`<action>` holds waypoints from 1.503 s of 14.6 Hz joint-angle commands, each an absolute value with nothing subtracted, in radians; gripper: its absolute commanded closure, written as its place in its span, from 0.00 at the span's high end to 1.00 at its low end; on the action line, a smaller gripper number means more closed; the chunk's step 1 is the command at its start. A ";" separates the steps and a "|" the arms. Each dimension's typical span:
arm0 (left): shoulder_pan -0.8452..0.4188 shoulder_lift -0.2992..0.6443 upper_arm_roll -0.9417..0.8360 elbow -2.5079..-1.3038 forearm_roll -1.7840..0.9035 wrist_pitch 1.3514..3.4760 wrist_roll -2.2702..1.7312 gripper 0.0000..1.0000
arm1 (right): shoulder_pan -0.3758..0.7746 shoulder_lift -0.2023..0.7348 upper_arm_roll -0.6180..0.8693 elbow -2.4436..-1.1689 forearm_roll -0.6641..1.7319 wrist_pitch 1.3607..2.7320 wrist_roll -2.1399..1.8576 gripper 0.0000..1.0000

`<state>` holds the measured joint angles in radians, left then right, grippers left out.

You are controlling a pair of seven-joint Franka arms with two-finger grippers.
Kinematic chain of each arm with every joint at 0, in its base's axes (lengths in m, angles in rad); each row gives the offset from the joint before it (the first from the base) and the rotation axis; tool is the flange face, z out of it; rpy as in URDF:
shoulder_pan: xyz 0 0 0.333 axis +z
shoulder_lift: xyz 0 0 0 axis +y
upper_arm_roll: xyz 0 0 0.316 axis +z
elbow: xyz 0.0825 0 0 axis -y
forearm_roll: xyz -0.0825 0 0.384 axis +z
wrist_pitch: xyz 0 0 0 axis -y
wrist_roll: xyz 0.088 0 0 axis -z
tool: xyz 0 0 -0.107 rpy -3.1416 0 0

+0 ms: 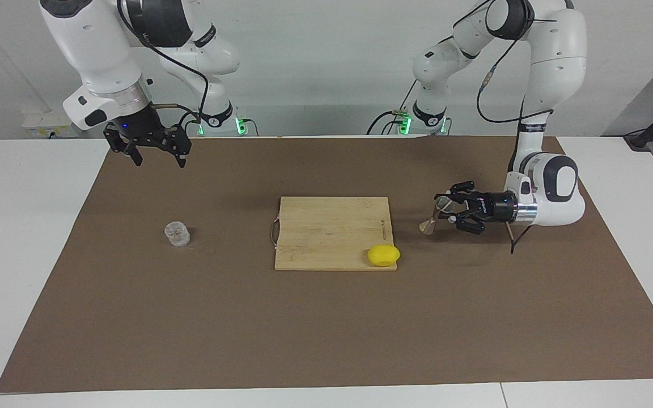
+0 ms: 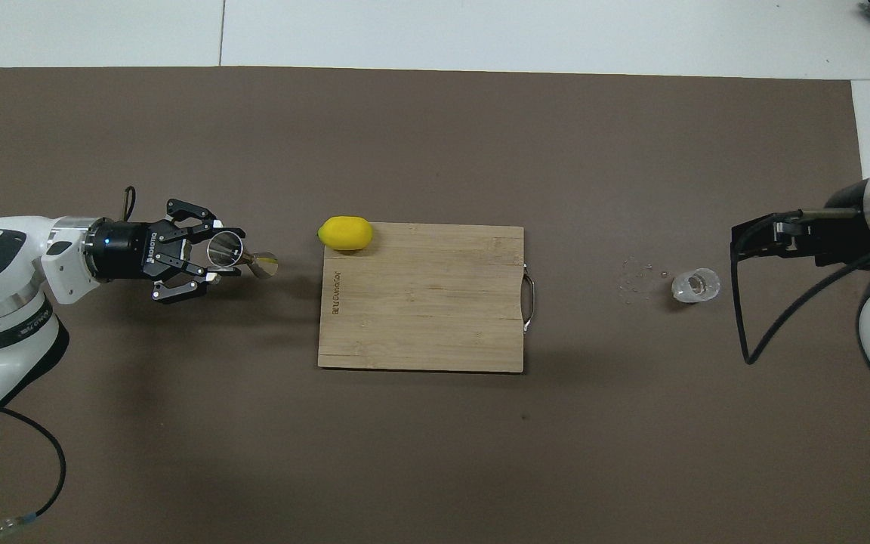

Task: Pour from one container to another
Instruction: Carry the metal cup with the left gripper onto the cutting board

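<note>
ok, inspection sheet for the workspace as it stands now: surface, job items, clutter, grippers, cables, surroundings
surface: brown mat on a white table; small droplets on the mat beside the glass cup.
job's things: glass cup upright on the mat at the right arm's end; steel jigger tilted, off the mat, in the left gripper.
clutter: cutting board mid-mat; lemon on its corner.
grippers: left gripper shut on the jigger, over the mat between board and the left arm's end; right gripper open, raised over the mat, waiting.
cables: one looped at each wrist, clear of the items.
surroundings: white wall; blue bin beside the table.
</note>
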<state>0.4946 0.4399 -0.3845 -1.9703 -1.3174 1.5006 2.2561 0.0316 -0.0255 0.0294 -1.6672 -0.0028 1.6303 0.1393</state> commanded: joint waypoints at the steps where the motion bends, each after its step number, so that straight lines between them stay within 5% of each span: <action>1: 0.444 0.293 -0.367 -2.126 -1.403 1.568 2.273 0.32 | 0.021 -0.049 0.029 -1.690 -0.009 1.624 0.120 1.00; 8: 0.224 0.230 -0.367 -2.221 -1.647 1.735 2.279 0.34 | 0.020 -0.049 0.028 -1.690 -0.009 1.624 0.120 1.00; 22: -0.090 0.248 -0.364 -2.223 -2.014 2.043 2.579 0.35 | 0.003 -0.049 0.026 -1.690 -0.009 1.626 0.115 1.00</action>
